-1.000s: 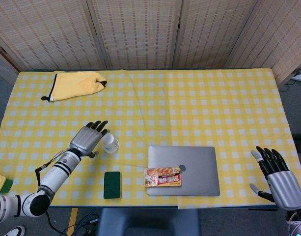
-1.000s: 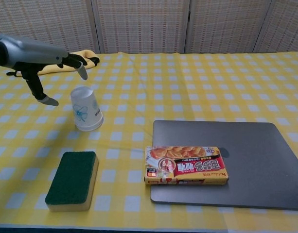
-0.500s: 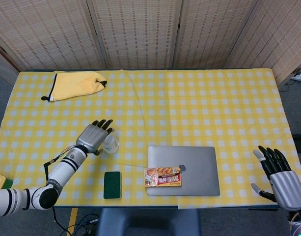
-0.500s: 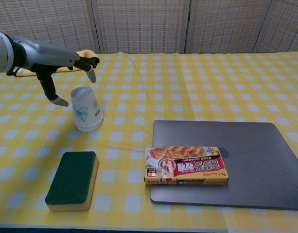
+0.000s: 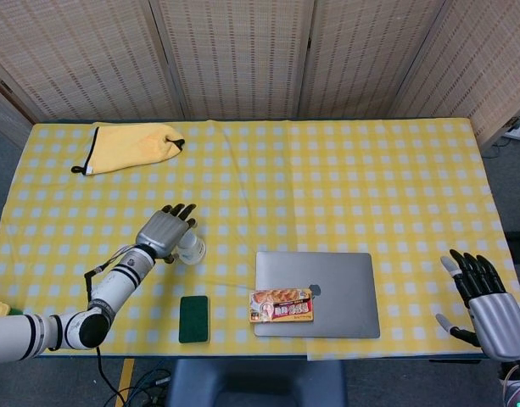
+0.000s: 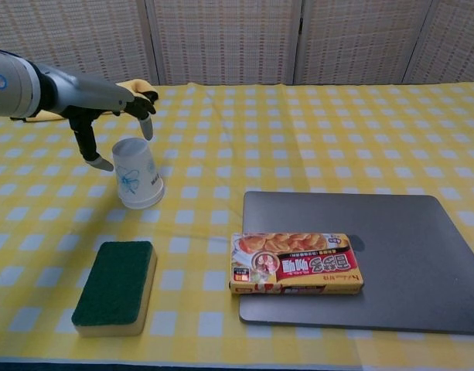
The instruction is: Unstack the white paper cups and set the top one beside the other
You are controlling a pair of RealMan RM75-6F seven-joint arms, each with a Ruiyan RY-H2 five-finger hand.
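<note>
Tapered white paper cups (image 6: 138, 174), blue motif, mouth-down on checked cloth (image 6: 314, 131)

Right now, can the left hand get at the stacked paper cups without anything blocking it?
Probably yes. The left hand hovers open just left of the paper cups, fingers spread to either side of the top. The green sponge lies nearer the table edge, out of the way.

green sponge (image 6: 115, 287), laptop (image 6: 399, 255), snack box (image 6: 297, 263), yellow cloth (image 5: 131, 145)
</note>
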